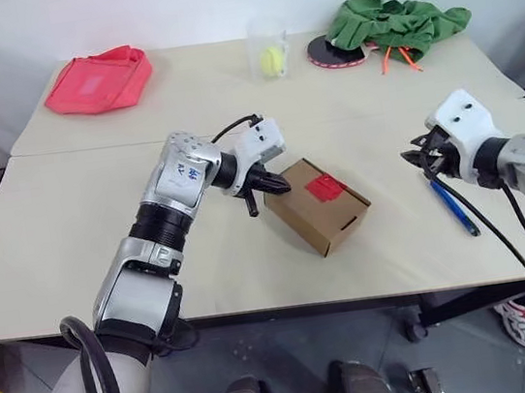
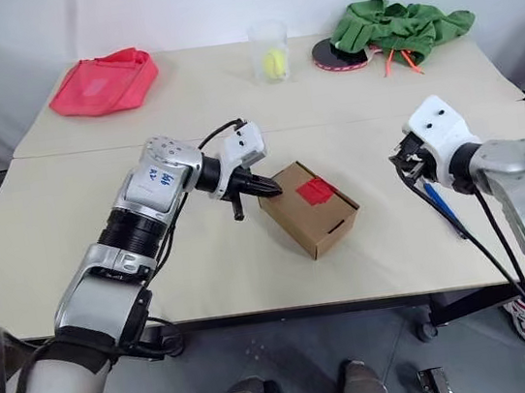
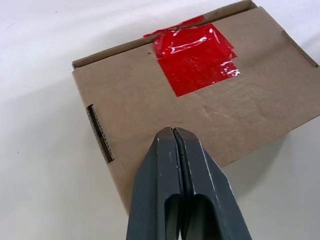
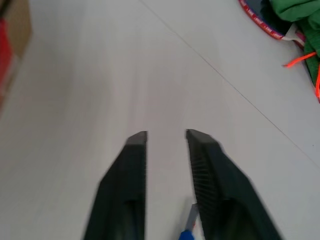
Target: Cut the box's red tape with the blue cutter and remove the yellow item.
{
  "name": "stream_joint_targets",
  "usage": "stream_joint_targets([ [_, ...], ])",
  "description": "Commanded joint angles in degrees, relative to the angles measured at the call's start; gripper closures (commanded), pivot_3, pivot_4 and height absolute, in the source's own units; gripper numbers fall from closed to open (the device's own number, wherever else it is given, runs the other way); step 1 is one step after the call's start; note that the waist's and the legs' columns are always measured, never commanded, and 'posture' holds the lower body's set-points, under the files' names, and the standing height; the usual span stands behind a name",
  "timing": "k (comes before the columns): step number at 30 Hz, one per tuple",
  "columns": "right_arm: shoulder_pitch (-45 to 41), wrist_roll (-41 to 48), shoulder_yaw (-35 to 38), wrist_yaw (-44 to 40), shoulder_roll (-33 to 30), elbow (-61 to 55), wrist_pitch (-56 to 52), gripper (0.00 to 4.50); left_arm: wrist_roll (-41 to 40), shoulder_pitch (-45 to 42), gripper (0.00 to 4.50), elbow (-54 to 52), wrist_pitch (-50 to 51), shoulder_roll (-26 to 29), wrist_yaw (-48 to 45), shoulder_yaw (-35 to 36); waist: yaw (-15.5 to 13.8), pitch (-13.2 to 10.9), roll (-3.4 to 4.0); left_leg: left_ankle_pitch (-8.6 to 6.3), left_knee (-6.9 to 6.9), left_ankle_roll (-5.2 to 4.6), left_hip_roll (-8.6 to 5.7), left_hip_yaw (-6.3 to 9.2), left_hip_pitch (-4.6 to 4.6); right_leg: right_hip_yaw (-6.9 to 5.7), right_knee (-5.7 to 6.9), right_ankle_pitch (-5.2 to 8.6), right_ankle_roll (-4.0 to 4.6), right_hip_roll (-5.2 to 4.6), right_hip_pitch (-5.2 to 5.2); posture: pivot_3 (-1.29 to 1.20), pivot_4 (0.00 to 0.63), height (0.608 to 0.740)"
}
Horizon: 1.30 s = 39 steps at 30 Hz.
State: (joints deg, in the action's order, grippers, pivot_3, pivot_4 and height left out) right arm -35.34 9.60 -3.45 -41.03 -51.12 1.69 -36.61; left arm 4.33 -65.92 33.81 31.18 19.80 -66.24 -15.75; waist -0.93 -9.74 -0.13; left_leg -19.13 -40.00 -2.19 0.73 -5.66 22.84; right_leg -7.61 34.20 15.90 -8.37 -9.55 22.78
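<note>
Jaws: left gripper (image 3: 173, 131) pinched shut w/ nothing in it over the small brown cardboard box (image 1: 319, 205) at table centre, right gripper (image 4: 166, 134) narrowly parted w/ the slim blue cutter (image 1: 455, 208) lying on the table beneath it, not clearly gripped, so risk is a loose knife skidding off the square red tape patch (image 1: 323, 187) and the unpinned box sliding.

box (image 1: 318, 206) brown | tape (image 1: 323, 187) red | cutter (image 1: 454, 207) blue | cloth (image 1: 398, 23) green | bag (image 1: 98, 81) pink-red
</note>
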Motion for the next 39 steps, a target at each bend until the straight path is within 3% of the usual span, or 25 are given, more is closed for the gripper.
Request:
stream_joint_targets([
  [1,-3.53,-4.08,-4.31,-2.97,1.74,7.26,5.99,4.46,-2.8,1.47,4.5,-7.07,6.72,4.77,-1.69,2.75,0.8,-0.04,0.05,0.02,0.03,0.03,0.0,-0.03,0.03,-0.02,0.0,0.0,0.0,0.01,0.03,0.0,0.15,0.74],
  [8,-8.02,-7.21,-9.12,-9.9,4.72,14.94,11.86,4.46,-5.91,10.27,4.5,-22.9,20.5,14.69,-3.34,2.09,1.29,-0.18,0.1,0.07,0.06,0.14,0.0,-0.14,0.34,0.0,0.43,-0.01,-0.02,0.0,0.58,0.0,0.15,0.74],
  [16,-8.58,-7.91,-10.38,-15.95,6.02,13.21,11.21,4.46,-11.29,19.94,4.5,-35.98,30.65,12.76,1.29,-0.65,0.47,-0.24,0.03,0.1,-0.08,0.21,0.01,0.02,0.42,0.04,0.63,-0.01,-0.02,0.0,0.61,0.0,0.15,0.74],
  [21,-5.33,-6.37,-10.7,-19.77,4.74,2.21,3.45,4.46,-12.6,21.34,4.5,-32.36,26.93,3.8,10.18,2.42,0.32,-0.25,0.01,0.11,-0.08,0.22,0.01,0.25,0.41,0.03,0.65,-0.01,-0.02,0.0,0.61,0.0,0.15,0.74],
  [29,-0.55,-4.05,-9.74,-21.21,2.57,-11.45,-5.73,4.46,-11.3,19.87,4.5,-26.26,16.02,4.86,9.9,-1.45,0.27,-0.25,0.01,0.13,-0.07,0.26,0.01,0.14,0.38,0.05,0.66,0.0,-0.02,0.01,0.63,0.0,0.15,0.74],
  [39,2.17,-0.23,-9.35,-20.52,1.04,-22.31,-13.39,4.46,-10.7,17.81,4.5,-22.19,10.98,4.92,8.13,-4.01,-0.46,-0.25,0.0,0.13,-0.12,0.26,0.0,-0.05,0.38,0.05,0.65,0.0,-0.02,0.01,0.62,0.0,0.15,0.74],
])
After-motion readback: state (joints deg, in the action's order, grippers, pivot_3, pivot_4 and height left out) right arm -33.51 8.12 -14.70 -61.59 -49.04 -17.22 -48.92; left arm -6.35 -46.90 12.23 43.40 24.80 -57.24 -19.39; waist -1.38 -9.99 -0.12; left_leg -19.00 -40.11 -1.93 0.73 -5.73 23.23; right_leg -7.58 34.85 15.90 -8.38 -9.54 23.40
